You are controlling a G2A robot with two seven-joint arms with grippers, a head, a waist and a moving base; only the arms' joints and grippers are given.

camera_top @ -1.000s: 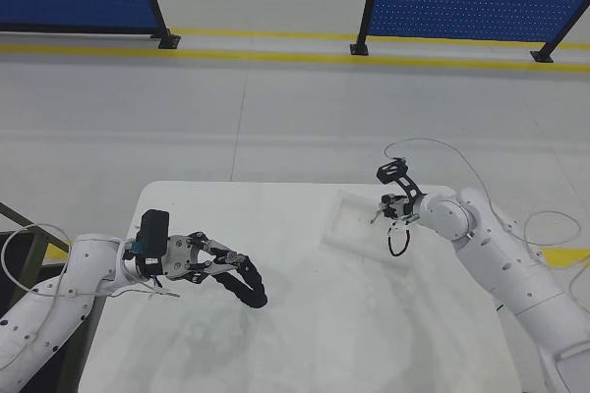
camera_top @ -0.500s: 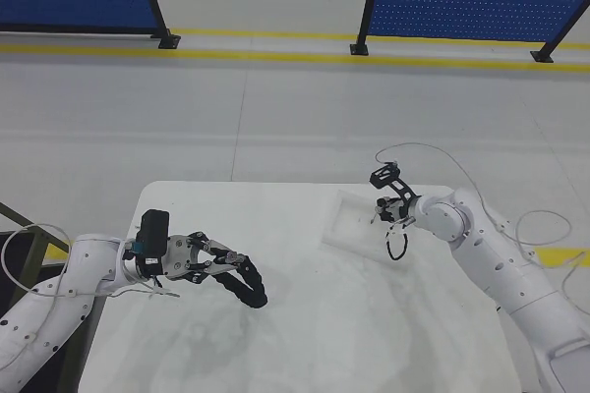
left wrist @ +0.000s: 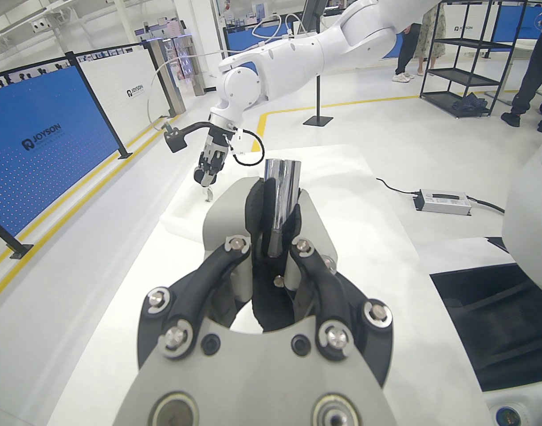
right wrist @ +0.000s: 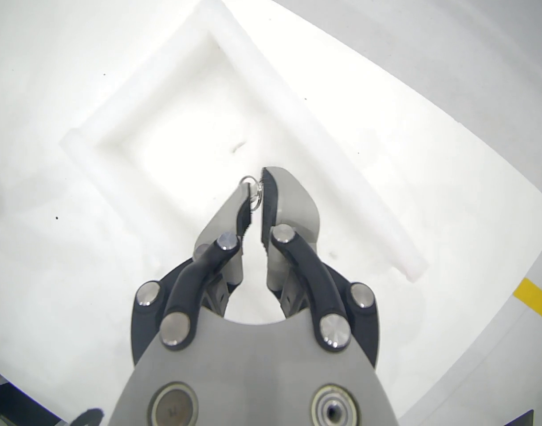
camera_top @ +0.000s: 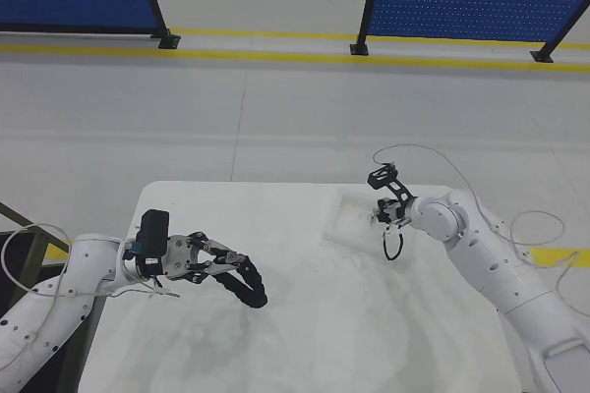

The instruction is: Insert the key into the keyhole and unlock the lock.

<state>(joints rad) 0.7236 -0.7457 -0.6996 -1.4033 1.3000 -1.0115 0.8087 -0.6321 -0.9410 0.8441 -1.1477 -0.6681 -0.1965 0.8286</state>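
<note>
- The left end effector [left wrist: 274, 223] is clenched on the lock [left wrist: 282, 179], a chrome cylinder jutting out past its fingertips above the surface [camera_top: 305, 334].
- The right end effector [right wrist: 255, 183] is opening, with a small ring [right wrist: 254, 195] at its tips. In the left wrist view a tiny piece, likely the key [left wrist: 207, 195], dangles just below them, though it is too small to be sure.
- A white tray [right wrist: 271, 77] lies beneath the right end effector.
- Done, by the look of it: the lock's pickup, with the lock in hand.
- Left to do: the key is well apart from the lock, across the surface from the left end effector. The key must be gripped, the two brought together, the key lined up with the keyhole, pushed in and turned.
</note>
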